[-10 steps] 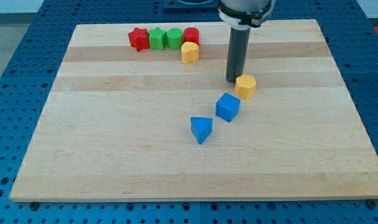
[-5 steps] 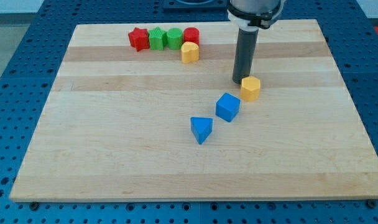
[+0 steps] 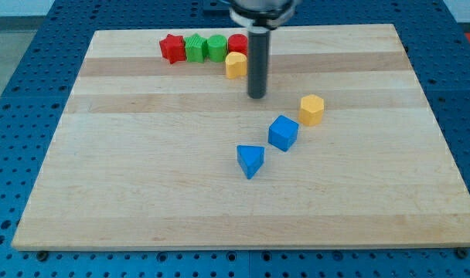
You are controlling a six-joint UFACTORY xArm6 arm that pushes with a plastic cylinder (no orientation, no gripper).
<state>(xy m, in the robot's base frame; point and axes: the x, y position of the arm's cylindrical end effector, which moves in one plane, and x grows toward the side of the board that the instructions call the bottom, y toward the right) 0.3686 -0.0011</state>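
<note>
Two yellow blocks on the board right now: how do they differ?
The yellow block near the top row is rounded on top and sits against the red block at the row's right end; the yellow hexagonal block is faceted and stands apart, up and right of the blue cube. My tip is nearer the first, below and to its right, touching neither. Both share colour and similar size.

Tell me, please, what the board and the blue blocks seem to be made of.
The board looks like pale wood, matte: long grain stripes show. The blue cube and blue triangular block look like plastic, evenly coloured, slightly glossy; this is uncertain.
</note>
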